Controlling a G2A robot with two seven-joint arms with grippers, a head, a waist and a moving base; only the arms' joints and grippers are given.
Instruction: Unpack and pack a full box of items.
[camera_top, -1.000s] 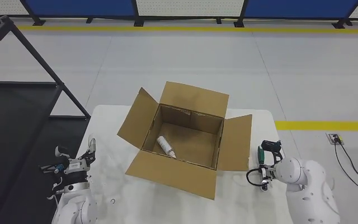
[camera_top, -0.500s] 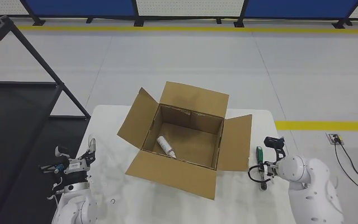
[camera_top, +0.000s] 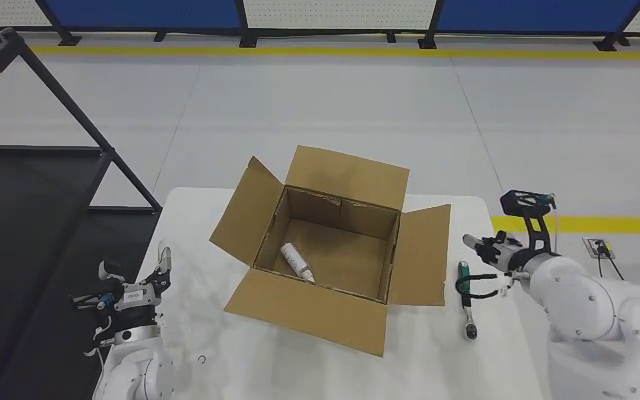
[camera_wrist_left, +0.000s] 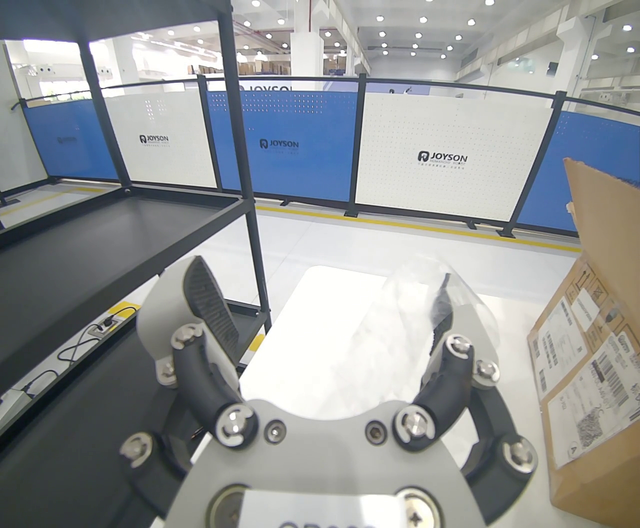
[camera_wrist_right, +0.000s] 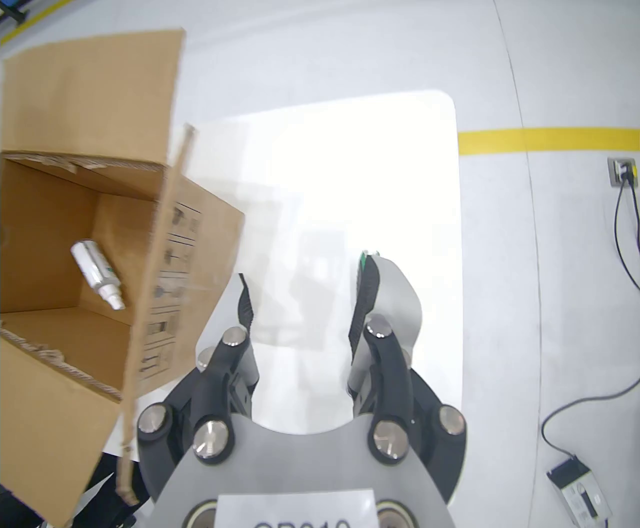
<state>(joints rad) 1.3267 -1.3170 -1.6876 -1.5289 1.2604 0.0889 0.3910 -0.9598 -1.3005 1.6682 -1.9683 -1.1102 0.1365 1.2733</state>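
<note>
The open cardboard box stands in the middle of the white table, all flaps out. One white bottle lies on its floor, also seen as the bottle in the right wrist view. A green-handled ratchet tool lies on the table just right of the box's right flap. My right gripper hovers open above and right of the tool; the right gripper holds nothing, and a green tip peeks past one finger. My left gripper rests open at the table's left edge, and the left gripper is empty.
A black metal shelf rack stands just left of the table, close to the left arm. The box side with labels is to the left gripper's right. Bare tabletop lies in front of the box and along the right edge.
My right gripper has let go of the green-handled tool, risen and drawn back to the right. The tool stays on the table. The left arm has not moved.
</note>
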